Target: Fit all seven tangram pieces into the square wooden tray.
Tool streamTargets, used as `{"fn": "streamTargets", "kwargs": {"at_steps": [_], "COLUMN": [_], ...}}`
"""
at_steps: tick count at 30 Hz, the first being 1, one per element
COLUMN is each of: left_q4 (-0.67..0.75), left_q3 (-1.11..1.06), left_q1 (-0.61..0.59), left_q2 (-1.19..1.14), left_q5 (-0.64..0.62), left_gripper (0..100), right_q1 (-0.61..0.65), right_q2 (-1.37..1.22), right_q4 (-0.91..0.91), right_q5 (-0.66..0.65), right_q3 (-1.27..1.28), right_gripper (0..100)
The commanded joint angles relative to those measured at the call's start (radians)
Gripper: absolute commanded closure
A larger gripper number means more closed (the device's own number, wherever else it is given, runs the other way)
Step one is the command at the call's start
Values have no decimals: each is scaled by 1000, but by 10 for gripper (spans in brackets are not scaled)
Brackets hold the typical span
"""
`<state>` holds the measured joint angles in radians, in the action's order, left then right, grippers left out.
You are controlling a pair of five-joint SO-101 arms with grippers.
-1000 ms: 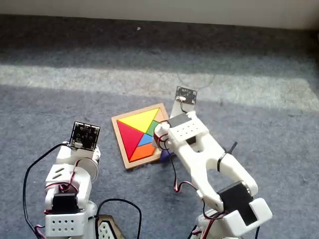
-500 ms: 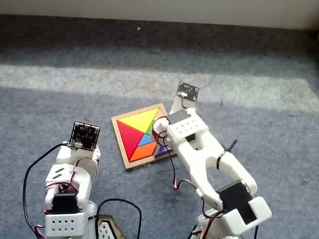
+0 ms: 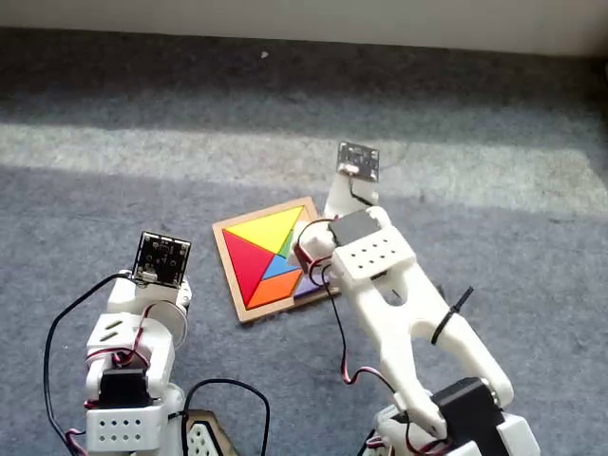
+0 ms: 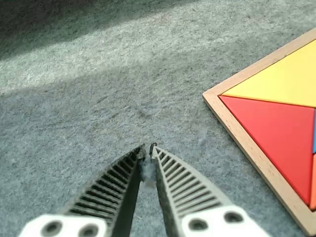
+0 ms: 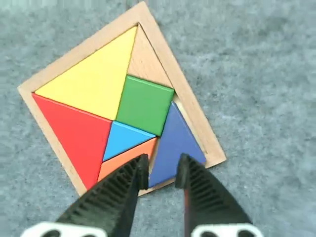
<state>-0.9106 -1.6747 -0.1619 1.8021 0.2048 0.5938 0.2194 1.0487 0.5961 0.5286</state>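
Five coloured pieces (image 5: 94,81) seated in square wooden tray (image 5: 196,116); dark-blue triangle (image 5: 173,143) rides rim, unseated. Right gripper (image 5: 163,163) parted; left gripper (image 4: 148,148) closed, empty.

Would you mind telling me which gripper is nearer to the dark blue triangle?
Right. The right gripper hangs directly at the dark blue triangle, straddling its corner; the left gripper sits over carpet to the left of the tray.

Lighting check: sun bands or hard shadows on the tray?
High view: a sunlit band crosses the carpet beyond the wooden tray, which lies in shade. Left wrist view: a pale band on the carpet. Right wrist view: tray evenly lit.
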Motion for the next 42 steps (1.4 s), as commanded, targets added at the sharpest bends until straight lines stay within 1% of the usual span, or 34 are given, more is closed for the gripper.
{"fn": "streamTargets", "kwargs": {"at_steps": [1, 4, 7, 11, 15, 17, 24, 33, 42], "left_q4": [-2, -2, -2, -2, -2, -2, -2, -2, -2], "left_q3": [-21, -21, -21, -21, -21, -21, -21, -19, 13], "left_q1": [-7, -7, -7, -7, -7, -7, -7, -1, -1], "left_q2": [13, 13, 13, 13, 13, 13, 13, 15, 18], "left_q5": [8, 8, 8, 8, 8, 8, 8, 8, 3], "left_gripper": [951, 951, 951, 951, 951, 951, 951, 951, 954], "right_q1": [1, 1, 1, -10, -21, -24, -22, -27, -36], "right_q2": [71, 44, 1, -87, -157, -148, 54, 377, 628], "right_q4": [-58, -163, -220, -272, -377, -390, -386, -380, -380], "right_q5": [-52, -58, -60, -63, -120, -127, -130, -130, -130], "right_q3": [53, 156, 219, 225, 225, 225, 251, 479, 598], "right_gripper": [978, 976, 976, 976, 976, 976, 976, 976, 976]}}
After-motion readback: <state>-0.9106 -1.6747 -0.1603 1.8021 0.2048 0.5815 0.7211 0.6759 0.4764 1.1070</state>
